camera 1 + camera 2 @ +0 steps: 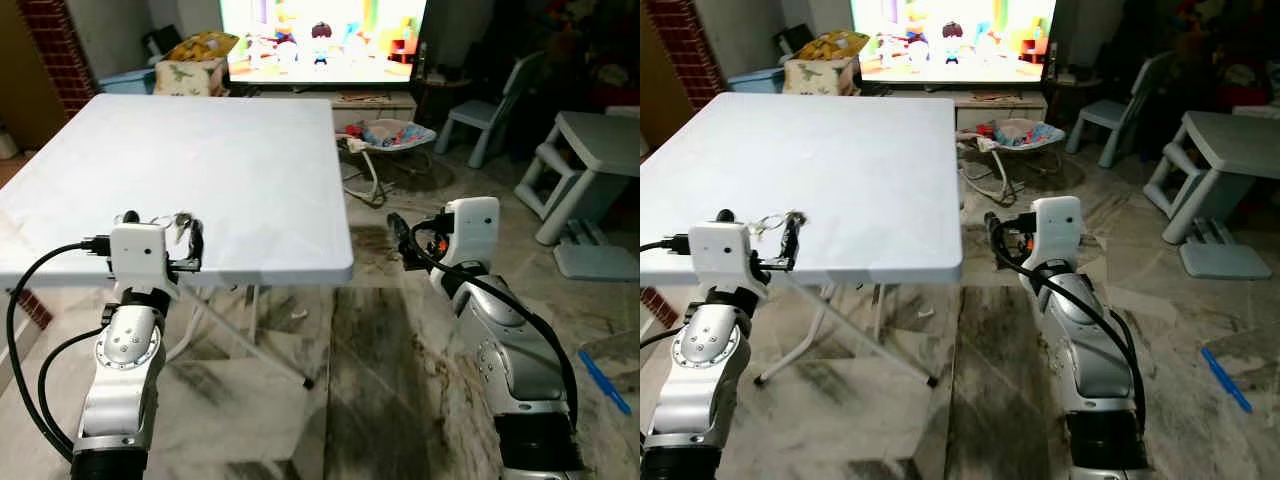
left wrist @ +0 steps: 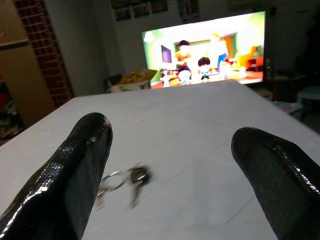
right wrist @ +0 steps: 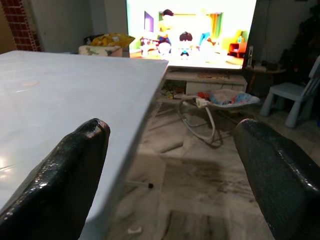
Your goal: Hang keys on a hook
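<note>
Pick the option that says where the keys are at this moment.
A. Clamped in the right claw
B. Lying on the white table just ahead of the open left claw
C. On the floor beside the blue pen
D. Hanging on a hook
B: the keys lie on the white table just ahead of the left claw, whose black fingers stand apart on either side of them, not touching.

Count: 1 white folding table (image 1: 240, 150), 1 bunch of keys (image 2: 122, 182) on it, 2 grippers, left (image 2: 175, 165) and right (image 3: 175, 165). Background: 1 TV (image 1: 320, 35), 1 baby bouncer (image 1: 390, 135), 1 small blue chair (image 1: 490, 115).
</note>
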You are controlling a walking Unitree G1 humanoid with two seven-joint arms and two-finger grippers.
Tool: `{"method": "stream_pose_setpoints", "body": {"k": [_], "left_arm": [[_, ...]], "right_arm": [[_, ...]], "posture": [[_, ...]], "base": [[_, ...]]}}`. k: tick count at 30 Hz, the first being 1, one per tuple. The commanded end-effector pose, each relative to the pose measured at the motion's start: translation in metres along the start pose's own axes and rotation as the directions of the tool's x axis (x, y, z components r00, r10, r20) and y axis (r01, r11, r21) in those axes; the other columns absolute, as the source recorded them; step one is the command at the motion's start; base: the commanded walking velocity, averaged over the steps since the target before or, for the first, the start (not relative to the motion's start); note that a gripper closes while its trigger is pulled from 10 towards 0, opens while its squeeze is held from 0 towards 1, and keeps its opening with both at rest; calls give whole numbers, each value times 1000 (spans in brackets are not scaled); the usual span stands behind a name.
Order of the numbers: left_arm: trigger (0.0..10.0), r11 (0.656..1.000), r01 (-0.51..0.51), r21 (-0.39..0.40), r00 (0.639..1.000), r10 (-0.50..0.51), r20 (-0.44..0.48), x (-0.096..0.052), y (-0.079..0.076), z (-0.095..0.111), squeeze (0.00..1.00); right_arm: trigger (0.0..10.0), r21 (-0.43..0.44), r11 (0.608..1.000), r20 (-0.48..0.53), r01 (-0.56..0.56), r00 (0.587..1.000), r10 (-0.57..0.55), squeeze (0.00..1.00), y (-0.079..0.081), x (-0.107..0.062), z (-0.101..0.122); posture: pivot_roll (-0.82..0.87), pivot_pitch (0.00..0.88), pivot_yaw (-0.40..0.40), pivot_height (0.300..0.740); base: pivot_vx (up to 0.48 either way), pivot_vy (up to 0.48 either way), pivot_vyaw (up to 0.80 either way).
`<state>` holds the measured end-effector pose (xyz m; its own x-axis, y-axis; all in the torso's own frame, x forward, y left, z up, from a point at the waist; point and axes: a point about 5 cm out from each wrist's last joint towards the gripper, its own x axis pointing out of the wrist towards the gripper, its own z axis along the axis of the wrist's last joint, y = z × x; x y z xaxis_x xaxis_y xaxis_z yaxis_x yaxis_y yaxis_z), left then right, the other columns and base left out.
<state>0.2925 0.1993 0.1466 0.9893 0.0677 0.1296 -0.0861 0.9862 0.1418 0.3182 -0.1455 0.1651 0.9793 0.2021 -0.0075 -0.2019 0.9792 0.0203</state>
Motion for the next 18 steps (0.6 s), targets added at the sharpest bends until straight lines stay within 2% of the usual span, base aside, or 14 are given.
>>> {"method": "stream_pose_setpoints", "body": {"k": [1, 8, 11, 14, 18], "left_arm": [[10000, 1000, 11, 5, 1000, -11, -1, 1, -3, 1, 0], [10000, 1000, 5, -1, 1000, -5, -13, 0, -2, -1, 0], [10000, 1000, -5, -3, 999, 5, -31, 0, -2, -4, 0], [10000, 1000, -17, 6, 999, 17, -36, 0, -1, -4, 0], [10000, 1000, -22, 15, 999, 23, -30, 5, 0, -3, 0]], "right_arm": [[10000, -10, 1000, 29, -6, 1000, 6, 0, -1, 0, 6], [10000, -12, 1000, 25, -5, 1000, 5, 0, 0, 0, 6], [10000, -9, 1000, 24, 4, 1000, -4, 0, -1, 1, 6], [10000, -11, 1000, 23, 12, 1000, -12, 0, -2, 1, 6], [10000, 54, 998, -34, 34, 999, -32, 0, -3, 5, -2]], "posture": [[3, 0, -2, 740], [4, 0, -2, 740], [5, 0, -3, 740], [7, 0, -3, 740], [15, 0, -7, 740]], "base": [[439, 0, 744], [409, 0, 750], [0, 0, 750], [0, 0, 0], [0, 0, 0]]}}
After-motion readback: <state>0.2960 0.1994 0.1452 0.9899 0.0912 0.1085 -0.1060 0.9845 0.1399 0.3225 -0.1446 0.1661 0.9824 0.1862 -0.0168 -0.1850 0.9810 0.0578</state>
